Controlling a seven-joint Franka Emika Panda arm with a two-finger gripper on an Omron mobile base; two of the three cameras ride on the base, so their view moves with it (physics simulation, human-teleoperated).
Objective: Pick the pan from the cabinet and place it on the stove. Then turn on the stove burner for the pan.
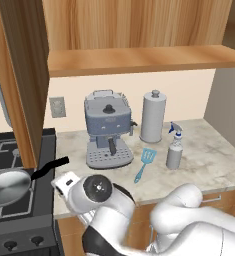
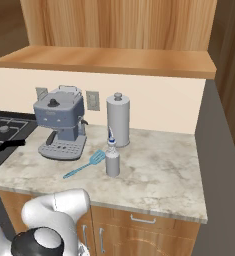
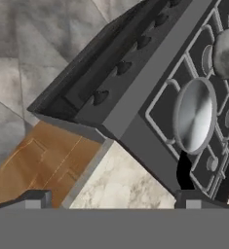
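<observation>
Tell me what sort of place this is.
A home kitchen, rendered rather than real. A black gas stove carries a silver pan; beside it, on a marble counter, stand a coffee machine, a paper towel holder and a spray bottle, under a wooden wall cabinet.

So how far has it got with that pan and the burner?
Done: the pan already sits on the stove, handle toward the counter. In hand: nothing; the gripper is open and empty, looking down over the stove front. Left: turning on the pan's burner with one of the knobs along the front. Whether any knob has been turned can't be told from here; no flame shows.
</observation>
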